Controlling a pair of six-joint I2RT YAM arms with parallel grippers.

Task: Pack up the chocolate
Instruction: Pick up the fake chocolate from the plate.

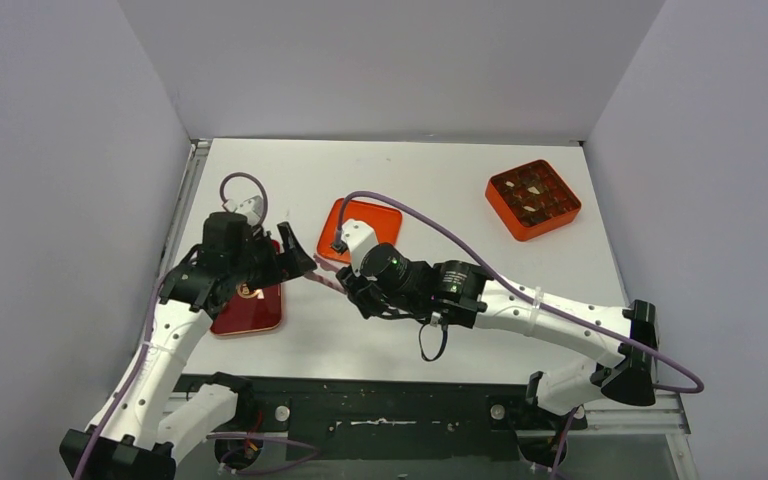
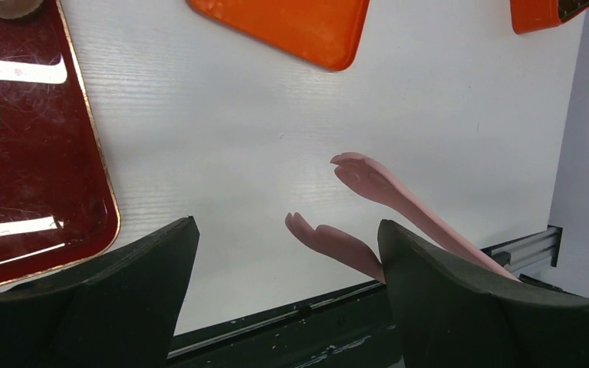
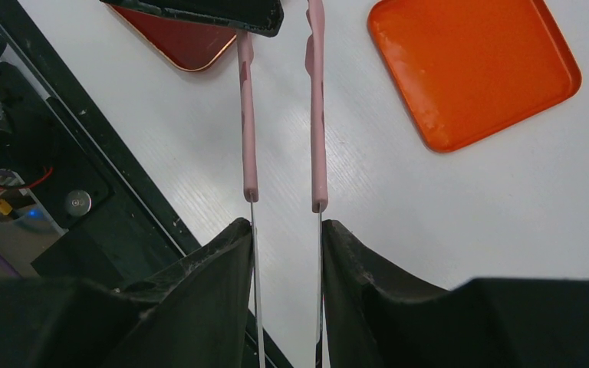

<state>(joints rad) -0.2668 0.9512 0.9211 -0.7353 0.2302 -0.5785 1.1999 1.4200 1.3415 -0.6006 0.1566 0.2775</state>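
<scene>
The pink tongs (image 3: pixel 318 115) are clamped in the right gripper (image 3: pixel 287 230), the left gripper (image 2: pixel 285 228) is spread wide and empty; upper-right chocolate (image 1: pixel 532 190), judged light and brittle, is best pinched gently across its sides.

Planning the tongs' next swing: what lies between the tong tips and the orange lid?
Nothing but bare white table. The left wrist view shows the stretch from the tips of the pink tongs to the orange lid with nothing on it.

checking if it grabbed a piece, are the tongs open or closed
Open: the two pink tips of the tongs sit apart, bare table between them, nothing pinched.
</scene>
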